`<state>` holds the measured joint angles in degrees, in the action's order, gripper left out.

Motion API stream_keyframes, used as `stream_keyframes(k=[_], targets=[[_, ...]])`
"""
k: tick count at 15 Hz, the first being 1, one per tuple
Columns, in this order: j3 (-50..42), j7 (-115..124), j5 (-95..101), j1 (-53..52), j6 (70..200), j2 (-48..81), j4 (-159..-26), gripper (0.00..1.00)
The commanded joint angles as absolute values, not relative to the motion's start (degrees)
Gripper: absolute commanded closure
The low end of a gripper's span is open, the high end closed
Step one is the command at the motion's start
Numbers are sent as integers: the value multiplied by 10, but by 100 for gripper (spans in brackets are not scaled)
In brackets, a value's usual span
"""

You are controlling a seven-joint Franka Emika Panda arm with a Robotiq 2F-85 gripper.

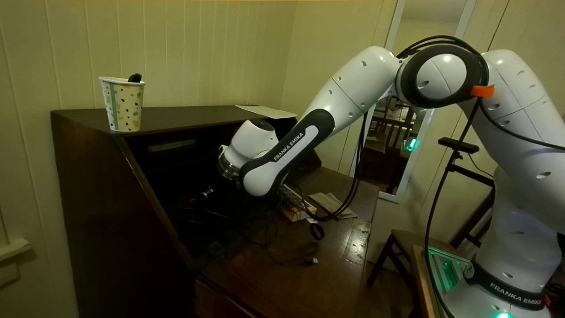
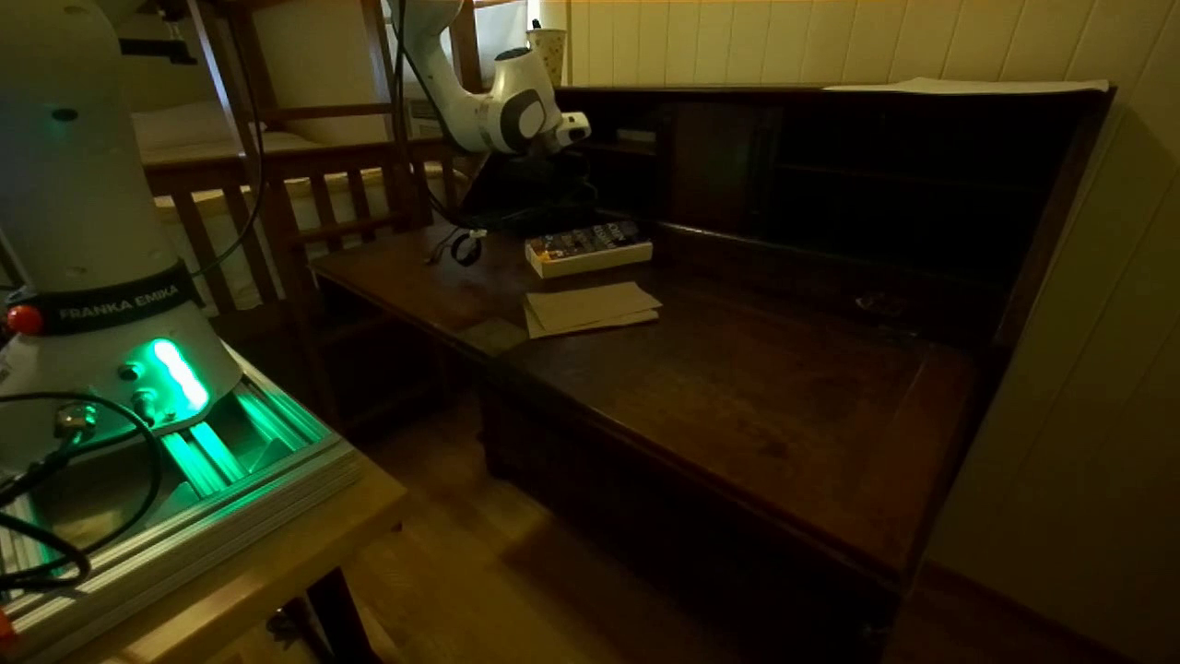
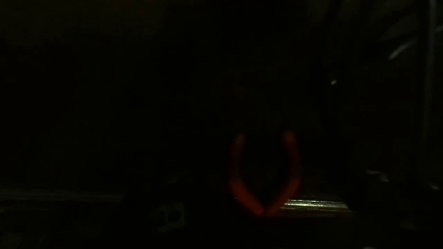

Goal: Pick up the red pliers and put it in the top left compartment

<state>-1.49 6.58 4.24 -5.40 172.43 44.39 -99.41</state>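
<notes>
While a patterned cup sits up top at far left, the red pliers are inside the dark desk, handles spread in a V. Then comes the gripper, dark, with its fingers apart. Farther right, some papers lie on the desk too.
</notes>
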Motion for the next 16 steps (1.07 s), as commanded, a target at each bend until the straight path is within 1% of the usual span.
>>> stream_keyframes(k=[1, 3, 5, 8, 11, 14, 16], targets=[[-18, 56, 31, -55, 1688, 452, -972, 45], [-21, 58, 32, -56, 1677, 447, -970, 60], [-22, 60, 32, -57, 1661, 439, -972, 71], [-27, 59, 39, -63, 1646, 408, -999, 71], [-16, 41, 44, -56, 1653, 354, -1060, 71], [18, 0, 37, -33, 1673, 285, -1142, 71], [41, -27, 29, -15, 1659, 241, -1192, 71]])
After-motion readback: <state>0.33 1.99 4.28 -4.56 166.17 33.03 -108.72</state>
